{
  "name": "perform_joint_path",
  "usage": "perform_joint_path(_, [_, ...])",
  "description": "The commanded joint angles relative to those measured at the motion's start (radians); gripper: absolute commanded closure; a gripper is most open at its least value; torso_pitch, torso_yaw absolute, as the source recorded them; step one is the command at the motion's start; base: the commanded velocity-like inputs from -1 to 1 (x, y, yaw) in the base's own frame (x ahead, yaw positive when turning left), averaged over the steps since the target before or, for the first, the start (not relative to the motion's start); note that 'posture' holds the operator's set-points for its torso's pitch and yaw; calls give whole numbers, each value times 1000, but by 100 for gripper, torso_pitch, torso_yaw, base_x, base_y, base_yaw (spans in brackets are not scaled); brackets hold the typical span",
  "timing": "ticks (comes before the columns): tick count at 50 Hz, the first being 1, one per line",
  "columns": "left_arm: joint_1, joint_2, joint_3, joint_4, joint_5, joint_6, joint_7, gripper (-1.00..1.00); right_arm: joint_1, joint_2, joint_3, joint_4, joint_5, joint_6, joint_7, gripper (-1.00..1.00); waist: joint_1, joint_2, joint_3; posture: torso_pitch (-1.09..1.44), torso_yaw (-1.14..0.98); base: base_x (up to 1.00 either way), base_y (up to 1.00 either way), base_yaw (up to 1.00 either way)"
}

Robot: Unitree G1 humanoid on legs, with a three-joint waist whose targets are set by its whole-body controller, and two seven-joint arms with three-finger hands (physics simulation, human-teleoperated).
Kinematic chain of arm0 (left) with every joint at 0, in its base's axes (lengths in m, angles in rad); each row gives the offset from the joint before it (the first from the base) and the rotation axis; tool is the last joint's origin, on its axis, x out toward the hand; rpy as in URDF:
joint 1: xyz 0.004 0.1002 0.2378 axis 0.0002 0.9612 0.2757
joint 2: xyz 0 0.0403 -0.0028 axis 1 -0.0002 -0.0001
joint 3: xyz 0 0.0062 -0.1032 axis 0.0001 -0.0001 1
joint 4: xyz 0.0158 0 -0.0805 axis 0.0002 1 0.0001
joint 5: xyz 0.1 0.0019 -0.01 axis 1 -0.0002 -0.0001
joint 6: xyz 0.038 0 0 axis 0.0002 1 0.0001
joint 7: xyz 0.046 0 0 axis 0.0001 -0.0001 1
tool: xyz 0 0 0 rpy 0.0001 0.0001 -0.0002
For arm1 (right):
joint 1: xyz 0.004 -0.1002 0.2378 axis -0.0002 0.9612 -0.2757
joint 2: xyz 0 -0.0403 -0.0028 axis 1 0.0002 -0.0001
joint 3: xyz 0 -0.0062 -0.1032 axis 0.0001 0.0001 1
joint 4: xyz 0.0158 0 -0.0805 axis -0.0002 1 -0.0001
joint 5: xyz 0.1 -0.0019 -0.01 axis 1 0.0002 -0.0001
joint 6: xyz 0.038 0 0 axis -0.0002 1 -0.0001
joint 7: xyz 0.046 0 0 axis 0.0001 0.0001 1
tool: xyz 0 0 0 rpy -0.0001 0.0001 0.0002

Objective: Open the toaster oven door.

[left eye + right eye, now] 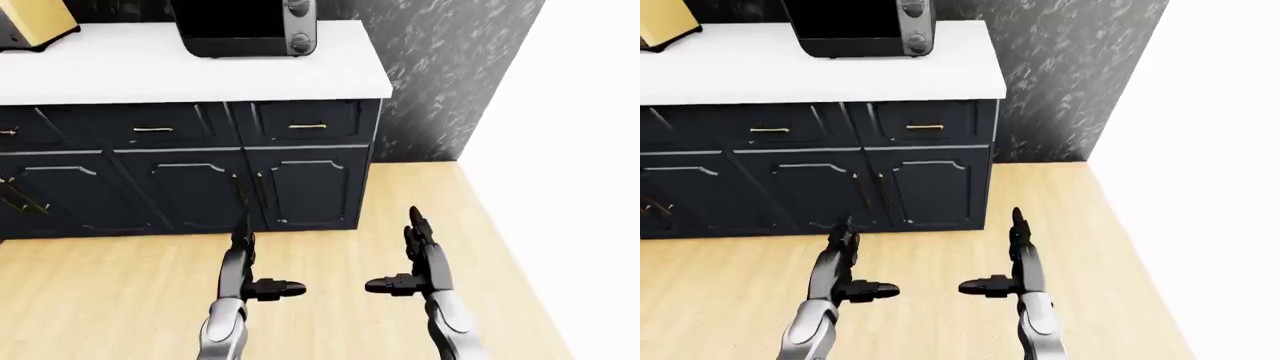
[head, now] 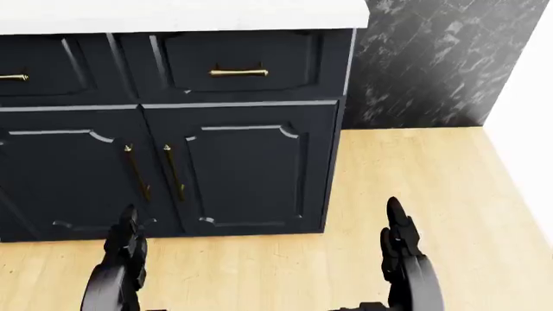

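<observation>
Nearest, the black left hand (image 1: 245, 270) and black right hand (image 1: 418, 262) hang over the light wooden floor (image 1: 330, 262), fingers held together, thumbs pointing inward, both empty. Beyond them, dark navy cabinets with brass handles (image 1: 200, 169) stand between the hands and the white countertop (image 1: 200, 71). On it, at the left-eye view's top, sits the black toaster oven (image 1: 250, 28), top cut off, door shut. A yellow object (image 1: 30, 22) is cropped at top left. A dark marbled wall (image 1: 450, 67) stands right.
</observation>
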Motion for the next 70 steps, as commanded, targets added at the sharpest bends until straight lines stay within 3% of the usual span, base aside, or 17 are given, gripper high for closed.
perform_joint_path(1, [-34,2,-3,-73,5,-75,3,-100,-31,-5,-4,-100,12,-39,4,-100,-2,-8,-1,0,0,0,0,0])
perform_joint_path(3, [-42,3,-1,-70,7,-77,6,-100,-36,-6,-8,-104,16,-29,5,-100,7,-2,-62,0,0,0,0,0])
perform_joint_path(4, [-44,3,-1,-77,9,-72,9,-100,-36,-7,-9,-105,17,-29,6,-100,7,-2,-52,0,0,0,0,0])
perform_joint_path(5, [-42,4,-3,-96,13,-60,10,-100,-48,-11,-18,-71,22,-52,9,-100,6,-7,-17,0,0,0,0,0])
perform_joint_path(7, [-38,5,-3,-125,13,-38,7,-100,-39,-9,-13,-112,20,-24,5,-100,5,-8,-70,0,0,0,0,0])
perform_joint_path(8, [-37,5,-3,-130,16,-37,7,-100,-35,-8,-9,-132,17,-10,3,-100,6,-9,-77,0,0,0,0,0])
perform_joint_path(24, [-49,13,11,-301,45,67,14,-100,-81,-15,-20,-351,18,188,-11,-100,9,-4,-93,0,0,0,0,0])
perform_joint_path(27, [-94,29,34,-488,36,235,4,-100,-143,-29,-33,-449,16,305,-24,-100,8,-4,-97,0,0,0,0,0])
perform_joint_path(45, [-317,90,98,-816,2,643,13,-100,-312,-82,-86,-687,98,593,-57,-100,10,-3,-75,0,0,0,0,0])
perform_joint_path(46, [-317,91,96,-811,0,636,14,-100,-314,-83,-85,-691,99,597,-56,-100,8,3,-94,0,0,12,0,0])
perform_joint_path(48, [-307,90,92,-811,-6,633,12,-100,-312,-82,-86,-693,103,595,-56,-100,7,5,-48,0,0,23,0,0])
perform_joint_path(54, [-301,91,93,-812,-15,631,14,-100,-318,-81,-79,-704,109,606,-57,-100,6,-29,-34,0,0,26,0,0])
perform_joint_path(62, [-278,91,96,-811,-14,614,16,-100,-316,-76,-75,-696,115,592,-52,-100,0,26,-36,0,0,33,0,0])
perform_joint_path(65, [-271,84,82,-805,-6,602,18,-100,-309,-75,-74,-688,118,579,-49,-100,0,105,-54,0,0,34,0,0])
perform_joint_path(66, [-269,82,81,-805,-5,601,17,-100,-305,-75,-75,-682,118,571,-48,-100,13,60,-37,0,0,35,0,0])
perform_joint_path(67, [-268,82,81,-806,-3,601,16,-100,-303,-74,-76,-681,119,568,-47,-100,1,77,-33,0,0,34,0,0])
perform_joint_path(70, [-260,79,81,-809,-1,598,16,-100,-299,-73,-76,-683,122,566,-48,-100,11,60,-52,0,0,33,0,0])
